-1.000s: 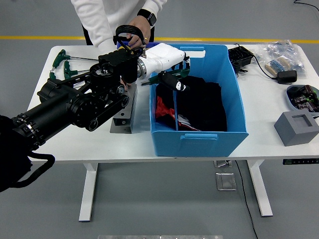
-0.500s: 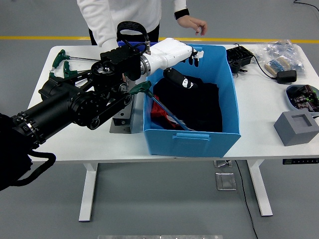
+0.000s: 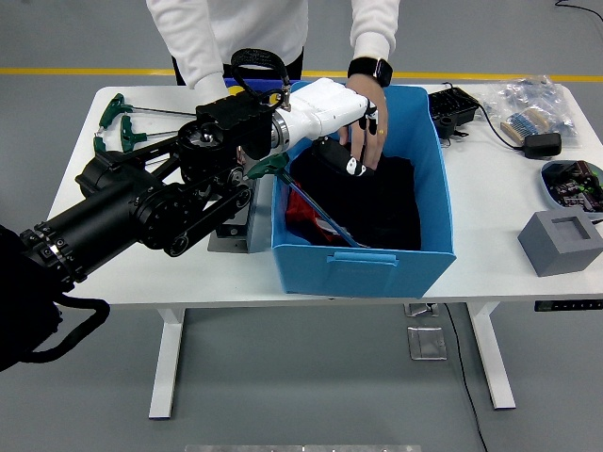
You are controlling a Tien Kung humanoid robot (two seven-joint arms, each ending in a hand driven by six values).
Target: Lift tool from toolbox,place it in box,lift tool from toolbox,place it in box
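Note:
My left hand (image 3: 350, 132) is white with black fingers and hangs over the back left of the blue box (image 3: 377, 268), open and holding nothing. A green-handled T-shaped tool (image 3: 269, 167) leans on the box's left wall, its metal shaft (image 3: 316, 215) slanting down onto the black and red cloth (image 3: 377, 202) inside. A person's hand (image 3: 366, 118) with a black watch reaches into the box right beside my fingers and is partly covered by them. The grey toolbox (image 3: 231, 231) lies left of the box, mostly hidden under my forearm. The right arm is out of sight.
Two more green-handled tools (image 3: 121, 121) lie at the table's far left. A black strap (image 3: 256, 64) is on my left arm near the wrist. On the right stand a grey foam block (image 3: 561, 241), a parts tray (image 3: 573, 181), a black adapter (image 3: 543, 143) and a black case (image 3: 454, 107).
My left hand let go of the green-handled tool, which dropped against the box's left wall. The box slid a little left and nearer. The person's hand came down into the box.

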